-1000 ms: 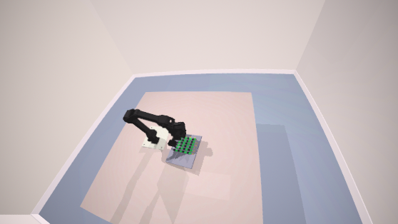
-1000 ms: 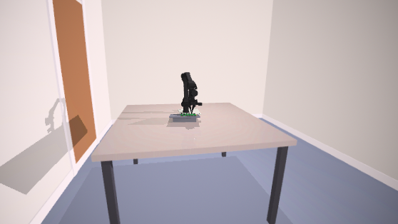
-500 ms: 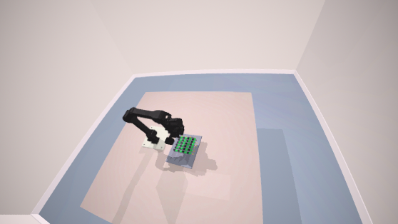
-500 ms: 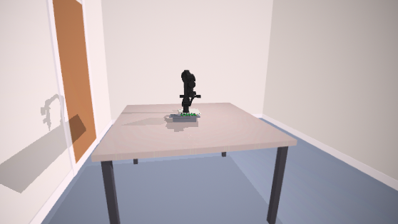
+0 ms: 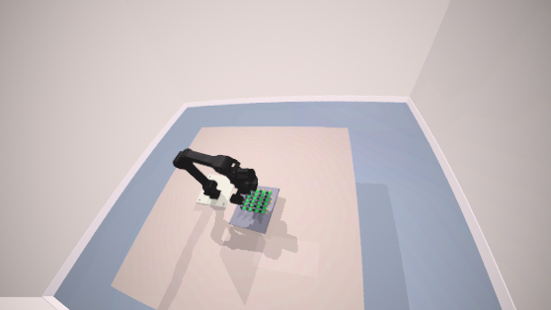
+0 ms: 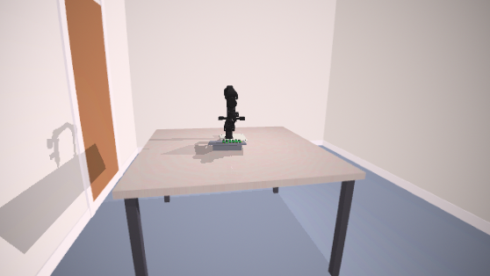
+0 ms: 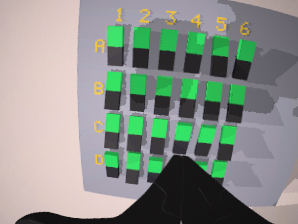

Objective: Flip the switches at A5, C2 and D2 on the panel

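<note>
The switch panel [image 7: 92, 179] [image 5: 253, 223] [image 6: 227, 148] bears rows A to D and columns 1 to 6 of rocker switches, each green on its far half and black on its near half. Switch A5 [image 7: 219, 56] is in the top row of the wrist view. Switch C2 [image 7: 134, 134] looks much like C1 and C3. Switch D2 [image 7: 132, 168] shows a longer black half than D1 and D3. Which ends are raised is hard to tell. My gripper [image 7: 179, 162] is shut and empty, its tips seen just below C4, hiding most of D4 and parts of D3 and D5. Its height is unclear.
The arm's white base plate [image 5: 211, 200] stands beside the panel on the table [image 5: 316, 163] [image 6: 263, 167]. Other switches stand close around the three named ones. Shadows of the arm cross the panel's right side in the wrist view.
</note>
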Robot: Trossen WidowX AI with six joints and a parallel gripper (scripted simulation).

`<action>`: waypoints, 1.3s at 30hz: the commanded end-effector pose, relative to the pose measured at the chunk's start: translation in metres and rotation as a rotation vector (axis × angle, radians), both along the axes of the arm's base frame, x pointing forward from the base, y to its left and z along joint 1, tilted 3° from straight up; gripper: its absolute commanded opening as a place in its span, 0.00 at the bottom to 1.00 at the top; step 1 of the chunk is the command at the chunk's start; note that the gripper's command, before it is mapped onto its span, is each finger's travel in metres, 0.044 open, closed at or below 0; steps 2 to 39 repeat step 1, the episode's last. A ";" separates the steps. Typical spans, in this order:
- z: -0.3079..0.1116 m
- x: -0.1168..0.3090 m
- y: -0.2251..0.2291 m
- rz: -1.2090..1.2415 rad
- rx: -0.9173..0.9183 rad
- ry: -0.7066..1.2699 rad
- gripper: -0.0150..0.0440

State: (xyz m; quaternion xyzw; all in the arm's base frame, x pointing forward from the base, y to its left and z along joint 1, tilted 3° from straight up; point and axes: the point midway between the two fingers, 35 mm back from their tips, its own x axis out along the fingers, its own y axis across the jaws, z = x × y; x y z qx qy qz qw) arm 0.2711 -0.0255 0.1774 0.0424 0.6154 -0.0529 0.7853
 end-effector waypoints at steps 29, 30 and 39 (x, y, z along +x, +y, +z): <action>0.000 0.001 0.000 0.005 0.003 0.001 0.25; 0.000 0.001 0.000 0.005 0.003 0.001 0.25; 0.000 0.001 0.000 0.005 0.003 0.001 0.25</action>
